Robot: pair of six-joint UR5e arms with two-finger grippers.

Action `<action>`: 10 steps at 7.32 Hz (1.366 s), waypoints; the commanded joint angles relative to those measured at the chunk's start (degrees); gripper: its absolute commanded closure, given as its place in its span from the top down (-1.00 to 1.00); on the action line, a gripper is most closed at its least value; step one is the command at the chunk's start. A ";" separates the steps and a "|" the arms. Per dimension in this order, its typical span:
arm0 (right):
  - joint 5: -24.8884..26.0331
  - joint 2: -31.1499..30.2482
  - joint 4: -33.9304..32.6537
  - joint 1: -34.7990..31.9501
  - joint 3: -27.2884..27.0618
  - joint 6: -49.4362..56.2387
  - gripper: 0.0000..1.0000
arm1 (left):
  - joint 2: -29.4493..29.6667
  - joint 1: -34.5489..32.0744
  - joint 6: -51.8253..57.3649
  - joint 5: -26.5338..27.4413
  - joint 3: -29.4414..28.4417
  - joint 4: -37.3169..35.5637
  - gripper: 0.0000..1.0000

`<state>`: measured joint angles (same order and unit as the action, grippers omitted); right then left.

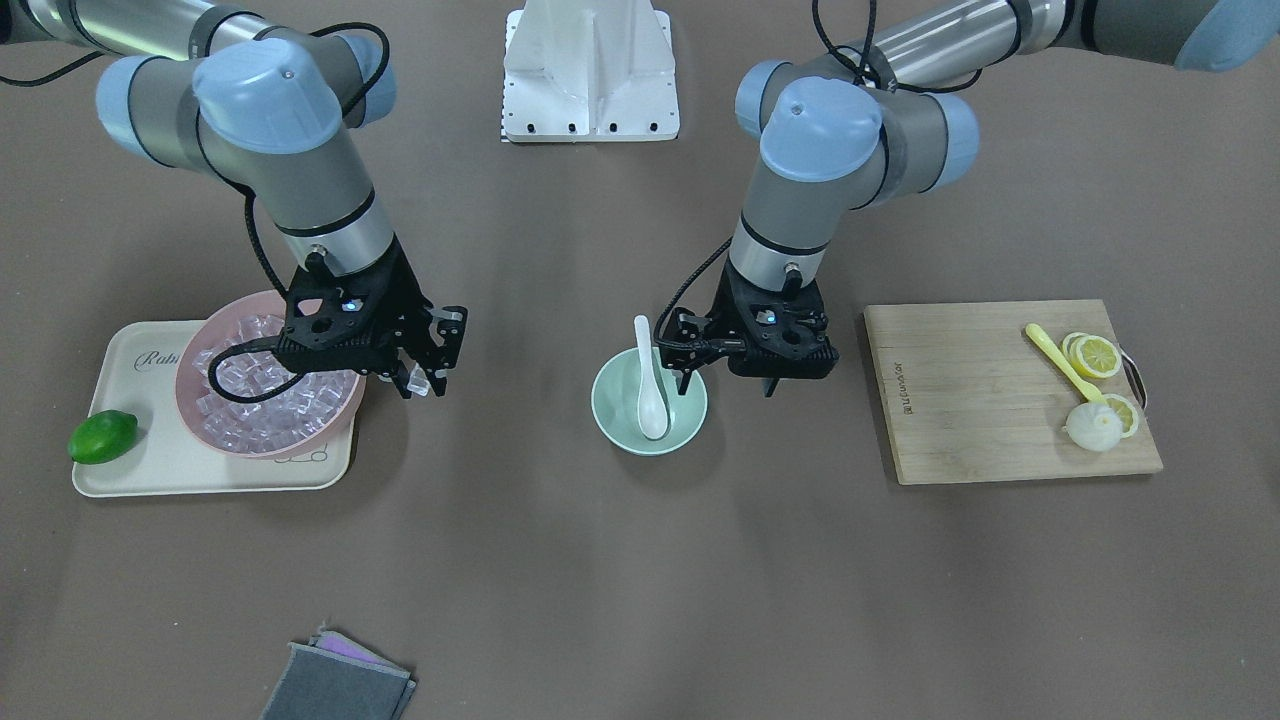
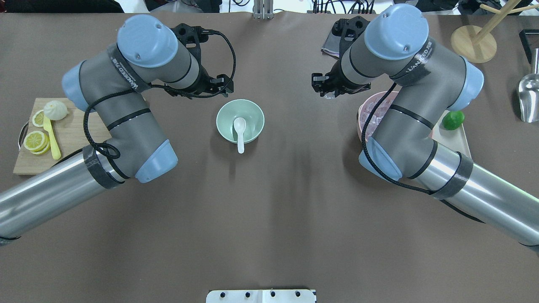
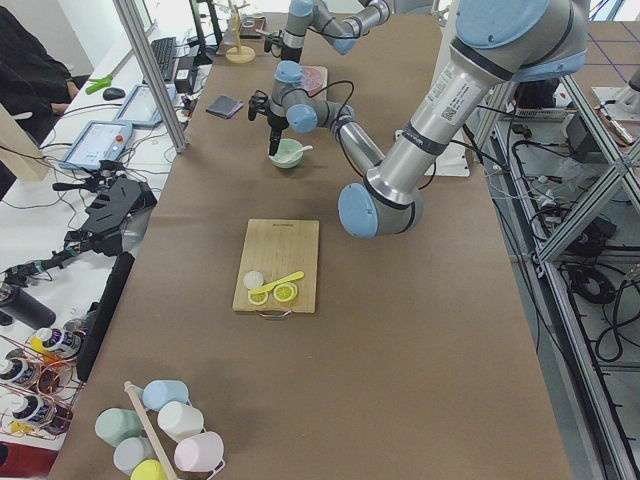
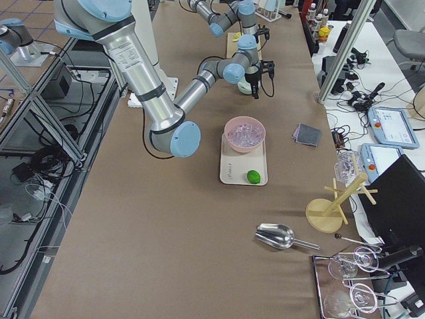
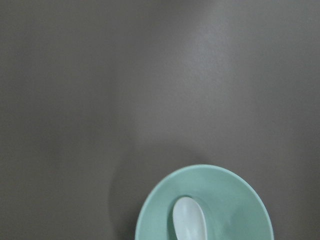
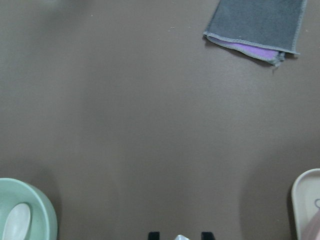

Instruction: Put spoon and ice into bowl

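Note:
The mint-green bowl stands at the table's middle, also in the overhead view. The white spoon lies in it, scoop down inside, handle over the rim toward the robot. My left gripper hangs open and empty just beside the bowl, on the cutting board's side. My right gripper is shut on a small clear ice cube, held above the table beside the pink bowl and well apart from the green bowl. The right wrist view shows the cube between the fingertips.
A pink bowl full of ice cubes sits on a beige tray with a lime. A wooden cutting board holds lemon slices and a yellow utensil. A grey cloth lies at the operators' edge.

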<state>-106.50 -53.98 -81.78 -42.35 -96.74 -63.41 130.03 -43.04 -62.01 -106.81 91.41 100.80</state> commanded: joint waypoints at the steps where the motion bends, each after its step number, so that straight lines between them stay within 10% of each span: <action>1: 6.97 3.51 0.47 4.89 1.99 -5.28 -1.00 | -3.80 -3.61 6.44 0.03 6.64 -5.67 0.97; 4: 16.56 8.26 5.29 10.88 9.09 -11.71 -1.00 | -6.54 -5.82 9.89 0.03 9.40 -6.23 0.97; 10: 20.36 13.02 8.99 14.05 15.61 -14.11 -1.00 | -6.63 -5.82 9.89 0.11 9.40 -6.14 0.97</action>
<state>-86.76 -41.62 -73.97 -28.86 -82.44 -77.49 123.34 -48.87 -52.12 -106.77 100.91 94.66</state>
